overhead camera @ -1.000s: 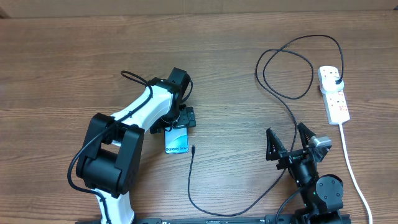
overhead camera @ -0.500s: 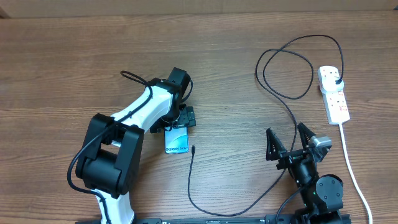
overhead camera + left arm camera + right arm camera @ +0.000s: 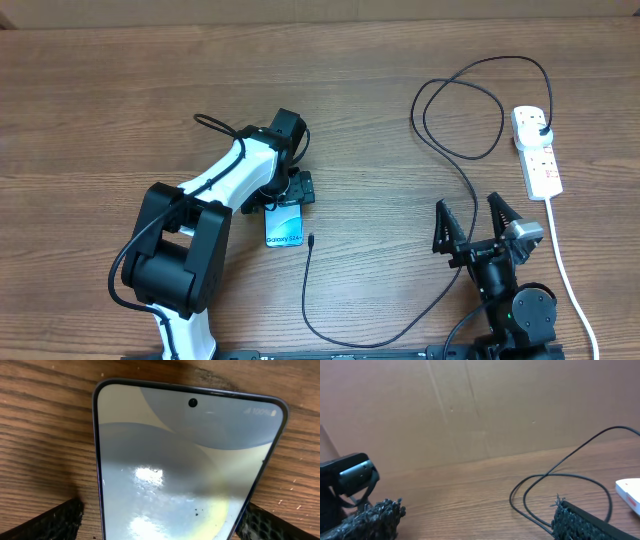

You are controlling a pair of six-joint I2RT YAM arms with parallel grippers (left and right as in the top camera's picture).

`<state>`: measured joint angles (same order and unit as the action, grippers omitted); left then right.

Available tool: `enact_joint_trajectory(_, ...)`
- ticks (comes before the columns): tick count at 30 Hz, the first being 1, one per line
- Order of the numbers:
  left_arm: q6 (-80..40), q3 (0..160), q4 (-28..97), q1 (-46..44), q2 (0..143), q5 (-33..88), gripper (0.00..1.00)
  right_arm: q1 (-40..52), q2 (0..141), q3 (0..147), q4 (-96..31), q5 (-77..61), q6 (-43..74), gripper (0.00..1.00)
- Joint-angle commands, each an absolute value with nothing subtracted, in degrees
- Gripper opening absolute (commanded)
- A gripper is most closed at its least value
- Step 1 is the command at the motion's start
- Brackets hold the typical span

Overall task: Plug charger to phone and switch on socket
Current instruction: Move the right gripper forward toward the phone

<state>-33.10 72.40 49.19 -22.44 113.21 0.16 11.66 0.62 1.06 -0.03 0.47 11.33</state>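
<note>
Looking from overhead, the phone is found flat on the worktop, toward 8 o'clock of centre, with its 12 o'clock end under the left end effector, whose jaws are spread. The charger has its connector tip lying just at 4 o'clock of the phone, not inserted. Its plug is seated in the socket at 2 o'clock. The right end effector, at 5 o'clock, is open and empty. Steadying the phone is judged the step in hand. The long edges should be clamped squarely, the 6 o'clock end left clear, and the cable taken close behind the tip.

From the left wrist, what is hidden from overhead is shown. The camera-hole end lies between the pads. A gap is seen at one pad, and contact at the other cannot be told, so nothing is judged gripped.

From the right wrist, only cable loops, a socket corner, part of the left arm and the spread fingers are shown; the phone is not seen.
</note>
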Motion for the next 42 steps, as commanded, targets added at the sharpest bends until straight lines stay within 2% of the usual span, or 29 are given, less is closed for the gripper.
enact_joint_trajectory(1, -31.51, 69.97, 46.81, -22.20, 117.01, 7.14, 1.00, 11.57, 0.16, 0.45, -0.43, -4.21, 10.85, 1.00)
enact_joint_trajectory(3, -30.63, 70.00, 46.46, -22.11, 117.01, 9.54, 1.00, 11.57, 0.16, 0.45, -1.39, -4.75, 10.85, 1.00)
enact_joint_trajectory(11, -29.32, 69.93, 46.85, -22.15, 117.01, 6.72, 1.00, 11.57, 0.16, 3.20, -2.46, -11.25, 13.93, 1.00)
enact_joint_trajectory(20, -29.34, 69.93, 46.61, -22.15, 117.01, 7.09, 1.00, 11.51, 4.01, 20.78, -17.54, -12.08, 14.98, 1.00)
enact_joint_trajectory(25, -29.36, 69.93, 46.96, -22.15, 117.01, 7.57, 1.00, 11.51, 14.00, 36.62, -27.31, -10.70, 14.96, 1.00)
enact_joint_trajectory(30, -29.32, 69.93, 46.92, -22.15, 117.01, 6.90, 1.00, 11.51, 29.67, 52.34, -39.38, -9.02, 14.90, 1.00)
enact_joint_trajectory(36, -29.34, 69.84, 47.57, -22.15, 117.01, 5.39, 1.00, 11.51, 44.84, 56.23, -42.17, -11.05, 15.03, 1.00)
enact_joint_trajectory(42, -29.39, 69.82, 47.16, -22.15, 117.01, 5.37, 1.00, 11.51, 55.79, 56.23, -41.91, -25.91, 15.18, 1.00)
